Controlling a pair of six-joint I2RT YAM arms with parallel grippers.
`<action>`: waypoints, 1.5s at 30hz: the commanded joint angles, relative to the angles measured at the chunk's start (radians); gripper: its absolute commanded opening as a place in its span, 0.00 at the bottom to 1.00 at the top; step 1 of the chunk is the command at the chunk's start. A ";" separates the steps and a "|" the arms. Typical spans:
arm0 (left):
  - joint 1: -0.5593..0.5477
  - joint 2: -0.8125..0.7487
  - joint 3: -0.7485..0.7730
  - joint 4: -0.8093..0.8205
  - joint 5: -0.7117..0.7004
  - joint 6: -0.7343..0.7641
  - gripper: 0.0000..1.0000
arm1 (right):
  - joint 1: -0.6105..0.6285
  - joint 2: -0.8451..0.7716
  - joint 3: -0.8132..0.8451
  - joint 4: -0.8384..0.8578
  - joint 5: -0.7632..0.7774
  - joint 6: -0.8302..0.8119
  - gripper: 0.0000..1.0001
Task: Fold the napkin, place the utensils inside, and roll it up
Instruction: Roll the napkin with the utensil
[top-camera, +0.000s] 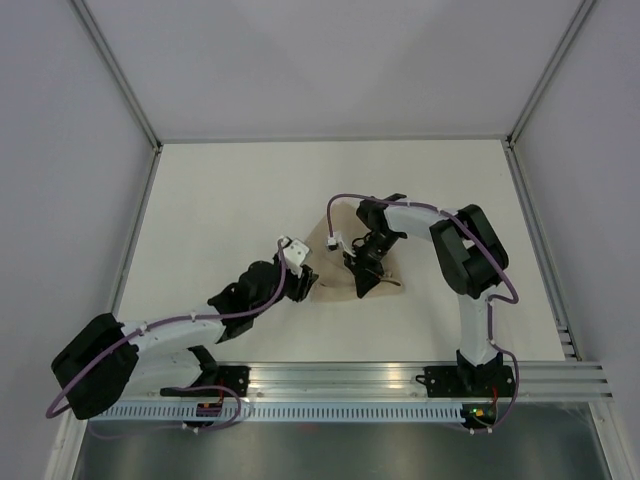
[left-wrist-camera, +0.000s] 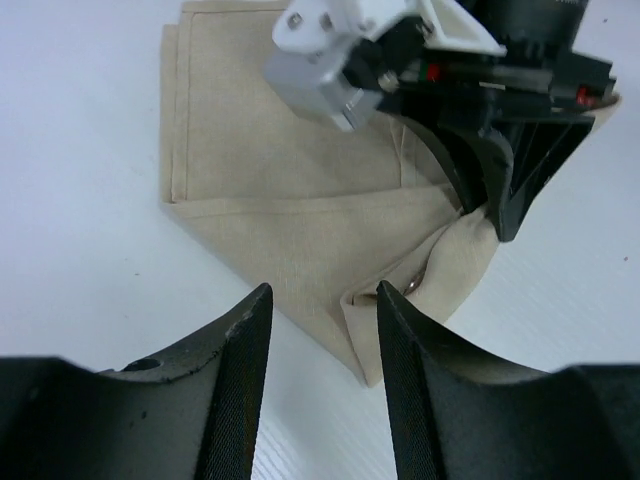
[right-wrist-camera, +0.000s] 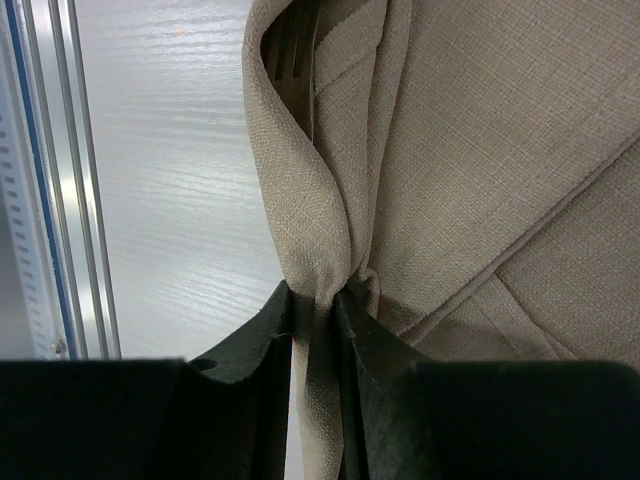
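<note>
White table (top-camera: 230, 200): right tool (right-wrist-camera: 316, 300) pinches napkin (right-wrist-camera: 480, 150), fork (right-wrist-camera: 297, 50) seemingly inside.

- The napkin (top-camera: 332, 286) lies on the middle of the table (top-camera: 230, 200).
- The left pincer (left-wrist-camera: 322, 295) is at its near-left edge.
- The right pincer (right-wrist-camera: 315, 300) is on its near fold.
- The fork (right-wrist-camera: 295, 45) is inside that fold.

Pale grey walls (top-camera: 330, 60) enclose a white table (top-camera: 230, 200) on three sides. An aluminium rail (top-camera: 340, 380) lines the table's near edge

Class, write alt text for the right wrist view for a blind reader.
The right end effector pinches a raised fold of the beige napkin. White table and a metal rail lie to the left.
</note>
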 joint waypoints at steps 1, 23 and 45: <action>-0.077 -0.052 -0.089 0.261 -0.167 0.109 0.52 | 0.004 0.102 -0.004 -0.016 0.060 -0.052 0.15; -0.459 0.459 0.090 0.422 -0.254 0.612 0.66 | -0.013 0.165 0.053 -0.039 0.085 -0.006 0.15; -0.365 0.620 0.193 0.214 -0.092 0.594 0.59 | -0.015 0.177 0.063 -0.045 0.086 -0.001 0.15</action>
